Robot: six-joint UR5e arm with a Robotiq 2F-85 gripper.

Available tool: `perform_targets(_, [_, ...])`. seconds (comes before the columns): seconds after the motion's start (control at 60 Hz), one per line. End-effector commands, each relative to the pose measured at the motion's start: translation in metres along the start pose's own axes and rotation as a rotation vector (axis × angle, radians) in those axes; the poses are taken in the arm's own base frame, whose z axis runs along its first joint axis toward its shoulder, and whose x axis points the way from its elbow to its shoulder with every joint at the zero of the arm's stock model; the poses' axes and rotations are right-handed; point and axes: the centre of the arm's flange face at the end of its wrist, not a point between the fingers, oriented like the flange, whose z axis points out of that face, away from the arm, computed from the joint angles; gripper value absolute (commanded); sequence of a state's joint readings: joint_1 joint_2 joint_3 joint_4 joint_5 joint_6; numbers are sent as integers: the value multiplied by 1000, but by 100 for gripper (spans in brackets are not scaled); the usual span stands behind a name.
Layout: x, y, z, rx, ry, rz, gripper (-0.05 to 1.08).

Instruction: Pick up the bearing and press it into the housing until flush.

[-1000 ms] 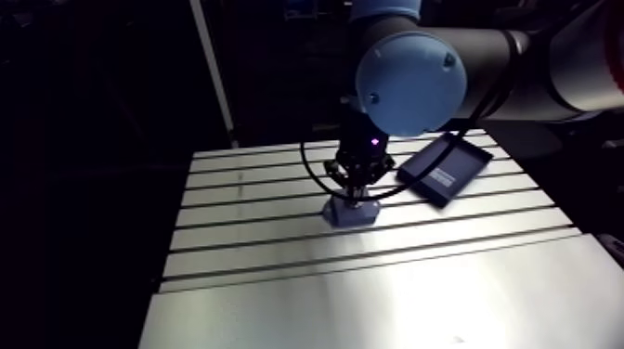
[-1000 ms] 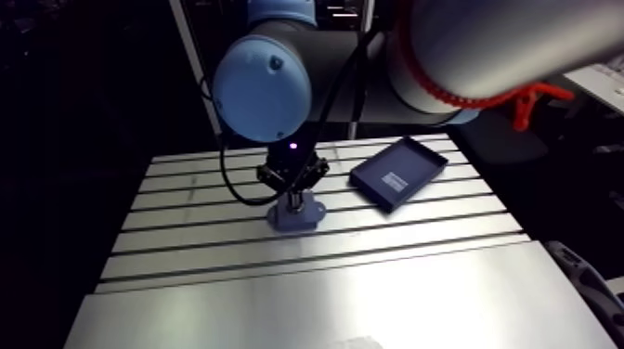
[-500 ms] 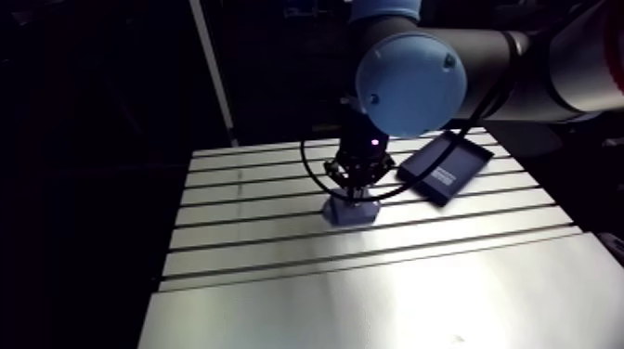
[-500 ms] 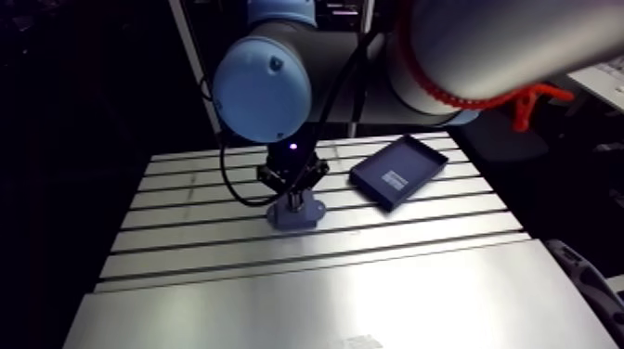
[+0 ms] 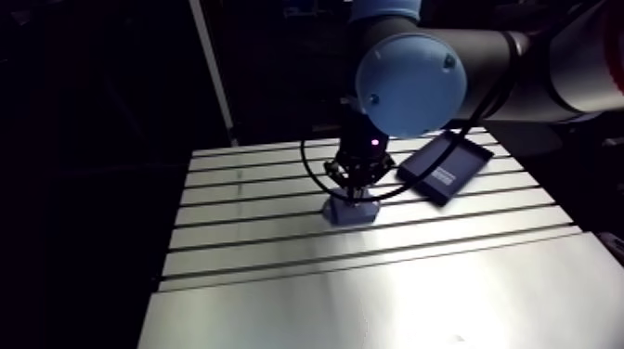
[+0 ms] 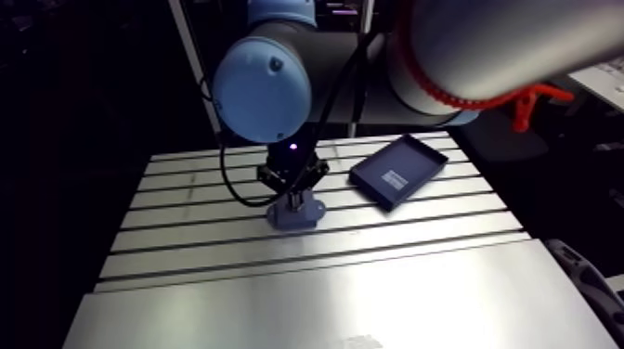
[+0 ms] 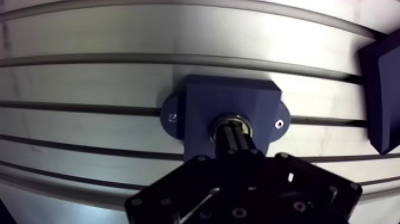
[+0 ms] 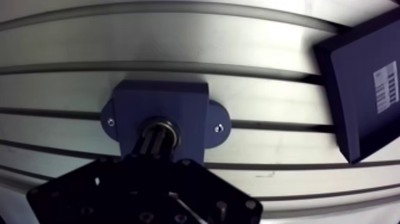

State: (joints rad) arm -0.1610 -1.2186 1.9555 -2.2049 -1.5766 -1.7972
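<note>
Nothing moved, one housing (image 7: 232,98), one bearing (image 7: 233,117), one tray (image 8: 357,95)

One housing (image 7: 232,98), one bearing (image 7: 233,118) (in it), one tray (image 8: 351,101)

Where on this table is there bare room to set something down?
The broad smooth stretch of the table nearer the arm camera than the housing is bare, as are the slotted rows on its side away from the tray. Crowded: around the gripper, housing and tray.

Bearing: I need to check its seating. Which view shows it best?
The wrist view: the bearing shows close, a metal ring in the housing bore under the fingers. The arm view shows only the housing, small.
</note>
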Motion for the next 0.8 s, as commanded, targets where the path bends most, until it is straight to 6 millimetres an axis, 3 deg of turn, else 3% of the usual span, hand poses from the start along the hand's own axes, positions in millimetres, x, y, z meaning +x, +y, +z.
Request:
perform_targets(0.017, [2, 0, 0, -6, 27, -6, 107])
perform_targets(0.8, [2, 0, 2, -7, 26, -7, 107])
